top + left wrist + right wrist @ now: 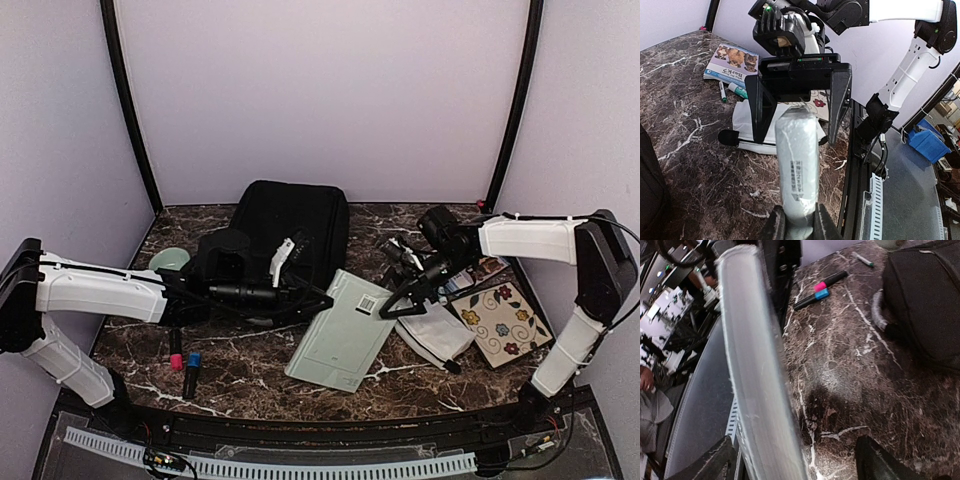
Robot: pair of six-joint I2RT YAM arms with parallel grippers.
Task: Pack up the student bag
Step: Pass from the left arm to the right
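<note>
The student bag (290,225), a large black backpack, lies flat at the back middle of the table; its side also shows in the right wrist view (925,300). In front of it a pale green book (345,330) with a barcode sticker is tilted up off the table. My left gripper (305,298) is shut on the book's left edge, and in its own view the book (797,160) runs away from the jaws. My right gripper (393,303) is open at the book's far corner. Its black fingers (840,105) straddle the book (760,390) without closing on it.
A white pouch (435,335) and a floral notebook (500,320) lie at the right. A dog-cover book (732,62) and a green marker (737,90) lie beyond them. Pink and blue markers (183,365) lie front left, with a green round object (170,260) behind them.
</note>
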